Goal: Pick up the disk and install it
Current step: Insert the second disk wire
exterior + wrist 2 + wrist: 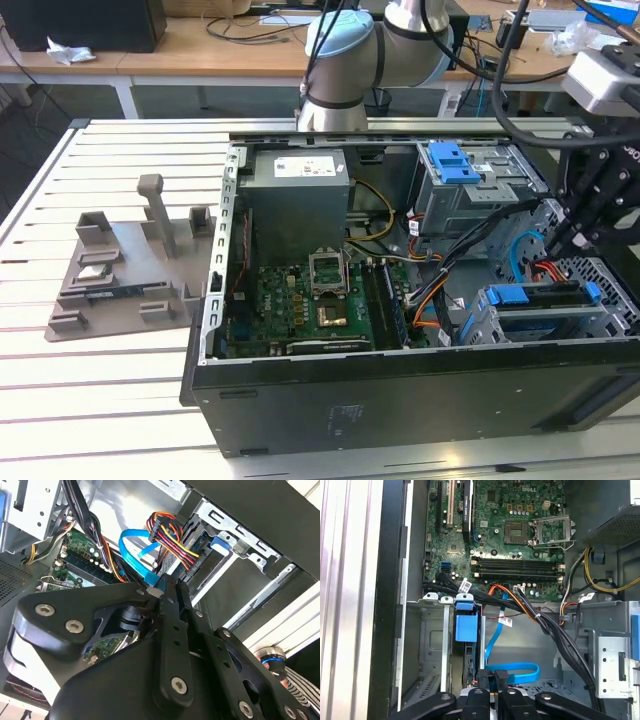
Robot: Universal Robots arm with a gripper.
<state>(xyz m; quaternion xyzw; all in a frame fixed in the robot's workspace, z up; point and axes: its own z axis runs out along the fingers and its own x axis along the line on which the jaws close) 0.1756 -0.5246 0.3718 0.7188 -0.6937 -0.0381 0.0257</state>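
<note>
The disk (545,315) sits in the drive cage at the case's corner nearest the exterior view's right, blue rails seated; installation appears largely complete. The claw (490,692) hangs directly above it, fingers pressed together beside the disk's end at the blue cable (512,670).

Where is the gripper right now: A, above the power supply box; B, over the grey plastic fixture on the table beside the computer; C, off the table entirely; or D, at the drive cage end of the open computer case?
D: in the exterior view the gripper hangs over the drive cage with blue rails, at the open computer case's right end in that view.
</note>
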